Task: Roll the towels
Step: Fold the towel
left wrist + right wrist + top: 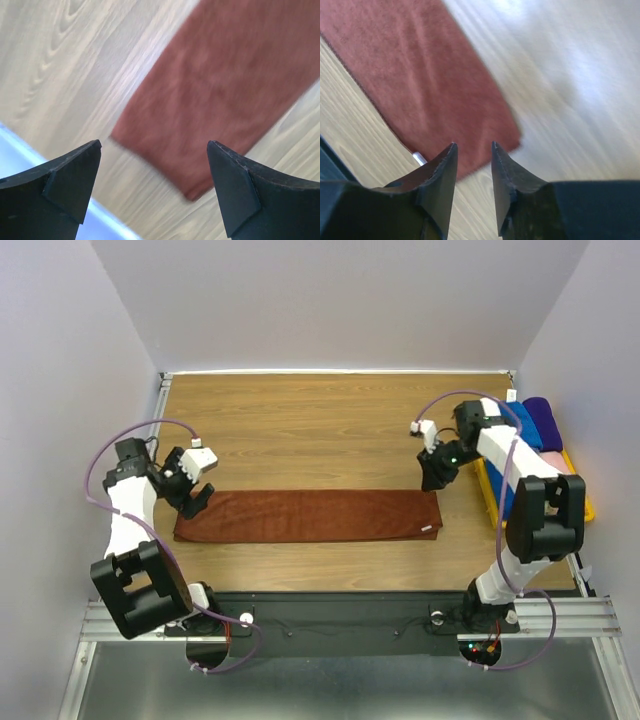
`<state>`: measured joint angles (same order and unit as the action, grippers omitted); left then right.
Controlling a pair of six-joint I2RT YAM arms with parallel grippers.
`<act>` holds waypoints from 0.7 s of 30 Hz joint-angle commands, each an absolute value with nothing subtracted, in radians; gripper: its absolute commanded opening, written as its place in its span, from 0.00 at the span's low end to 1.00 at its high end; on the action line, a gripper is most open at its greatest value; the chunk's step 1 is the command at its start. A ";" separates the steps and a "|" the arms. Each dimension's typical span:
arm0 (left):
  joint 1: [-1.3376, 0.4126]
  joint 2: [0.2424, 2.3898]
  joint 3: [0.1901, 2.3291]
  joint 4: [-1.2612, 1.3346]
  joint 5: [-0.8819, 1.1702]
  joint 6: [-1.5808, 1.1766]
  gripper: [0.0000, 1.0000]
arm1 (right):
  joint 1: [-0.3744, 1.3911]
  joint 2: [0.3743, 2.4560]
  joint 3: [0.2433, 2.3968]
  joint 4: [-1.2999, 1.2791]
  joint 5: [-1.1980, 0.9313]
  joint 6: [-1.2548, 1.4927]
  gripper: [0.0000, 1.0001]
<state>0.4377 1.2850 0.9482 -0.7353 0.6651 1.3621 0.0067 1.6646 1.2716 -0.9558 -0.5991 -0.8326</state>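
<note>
A rust-brown towel lies flat on the wooden table as one long folded strip running left to right. My left gripper hovers over its left end, jaws wide open and empty; the left wrist view shows the towel's corner below my left gripper. My right gripper hangs just above the strip's right end. In the right wrist view my right gripper stands open by a narrow gap with nothing in it, over the towel's end and its white tag.
A yellow tray at the right edge holds rolled towels: blue, purple and pink. Grey walls enclose the table on three sides. The table's left edge shows close to the towel's corner.
</note>
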 commanded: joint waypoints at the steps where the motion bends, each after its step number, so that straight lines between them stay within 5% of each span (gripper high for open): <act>1: 0.370 1.261 0.893 -0.617 0.620 0.960 0.99 | 0.106 1.692 1.227 -0.911 -0.523 -0.758 0.37; 12: 0.242 1.434 0.828 -0.460 0.335 0.609 0.99 | 0.182 1.766 1.117 -0.828 -0.330 -0.715 0.37; 21: 0.141 1.727 1.027 -0.357 0.247 0.433 0.99 | 0.270 1.801 1.028 -0.833 -0.336 -0.675 0.42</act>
<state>0.1890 1.6093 0.9344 -0.4370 0.2890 0.5373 0.2134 1.7531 1.1015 -0.8215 -0.3317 -0.7105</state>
